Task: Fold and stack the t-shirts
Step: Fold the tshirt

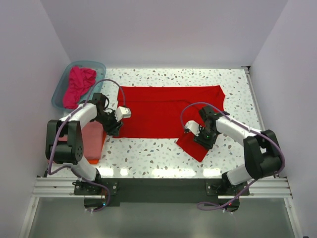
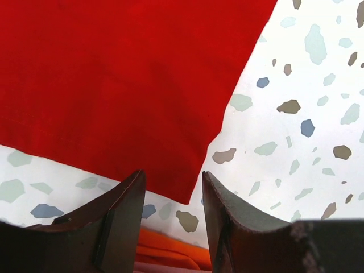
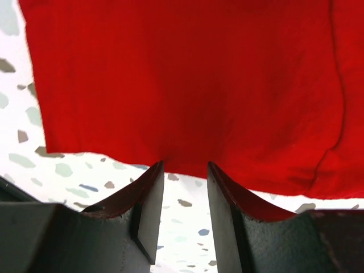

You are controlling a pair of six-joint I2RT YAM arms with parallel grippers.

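Left fingers [image 2: 122, 222] stand half parted and empty, the red t-shirt [image 2: 114, 74] corner just beyond their tips on the bench [image 2: 296, 142]. Right fingers [image 3: 145, 210] stand likewise, its hem just ahead.

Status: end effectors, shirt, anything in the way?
Left end effector open by red t-shirt corner. Right end effector open at its edge. Shirt flat on table, ungripped. Nothing blocking.

Speckled table [image 1: 148, 153], red t-shirt [image 1: 163, 111] spread flat, teal tub [image 1: 59, 91] far left, folded tees [image 1: 93, 141] near left
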